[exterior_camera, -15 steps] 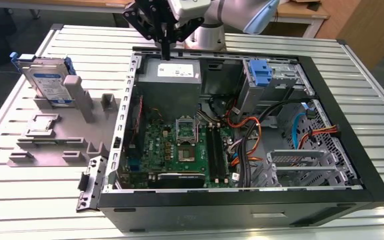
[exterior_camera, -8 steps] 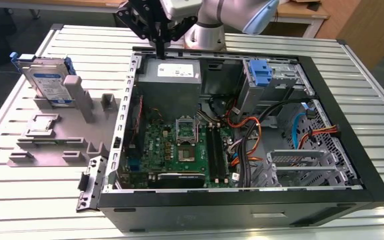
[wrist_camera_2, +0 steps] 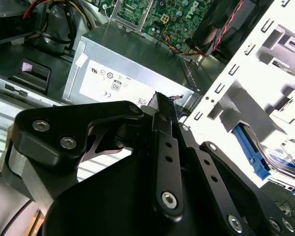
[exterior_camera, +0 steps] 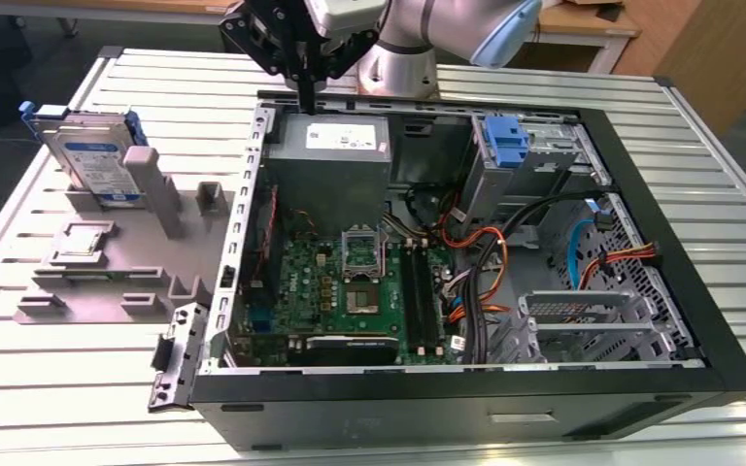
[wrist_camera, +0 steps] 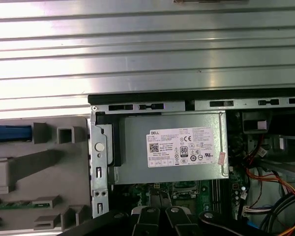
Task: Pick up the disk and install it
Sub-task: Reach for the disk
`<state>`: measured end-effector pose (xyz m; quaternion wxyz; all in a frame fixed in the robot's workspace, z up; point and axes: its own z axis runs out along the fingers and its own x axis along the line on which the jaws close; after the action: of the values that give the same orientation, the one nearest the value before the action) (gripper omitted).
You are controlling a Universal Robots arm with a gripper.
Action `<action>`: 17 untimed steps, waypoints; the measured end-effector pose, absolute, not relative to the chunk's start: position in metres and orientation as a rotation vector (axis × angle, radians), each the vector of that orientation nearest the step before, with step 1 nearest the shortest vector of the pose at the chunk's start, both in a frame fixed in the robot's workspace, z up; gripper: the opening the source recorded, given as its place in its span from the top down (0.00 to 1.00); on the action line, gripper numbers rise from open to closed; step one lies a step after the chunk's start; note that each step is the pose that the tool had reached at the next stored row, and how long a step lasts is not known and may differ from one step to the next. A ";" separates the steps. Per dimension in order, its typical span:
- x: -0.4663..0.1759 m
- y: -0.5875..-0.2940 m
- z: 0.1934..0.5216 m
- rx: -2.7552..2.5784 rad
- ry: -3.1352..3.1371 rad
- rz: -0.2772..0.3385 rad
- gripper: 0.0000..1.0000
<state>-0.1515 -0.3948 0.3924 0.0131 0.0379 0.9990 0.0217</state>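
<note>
Slatted metal desk (exterior_camera: 736,194) carrying an open computer case (exterior_camera: 477,413), centre to right of the exterior view. Grey power supply (exterior_camera: 334,146) in the case's upper left corner. Grey fixture (exterior_camera: 101,286) at left holds the disk (exterior_camera: 92,155) upright on edge, upper left. Gripper (exterior_camera: 308,105), top centre, closed narrow and empty, over the power supply's far edge.

Robotics lab or workshop: slatted aluminium bench (exterior_camera: 75,408), opened computer tower (exterior_camera: 477,413), grey parts fixture (exterior_camera: 88,291), wooden furniture (exterior_camera: 697,49) behind.
</note>
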 end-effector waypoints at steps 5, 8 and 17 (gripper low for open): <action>-0.154 -0.395 0.392 0.118 3.113 0.068 0.90; -0.157 -0.395 0.392 0.118 3.112 0.068 0.90; -0.163 -0.395 0.392 0.118 3.112 0.068 0.90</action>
<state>-0.1633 -0.3948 0.3924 0.0131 0.0379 0.9990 0.0217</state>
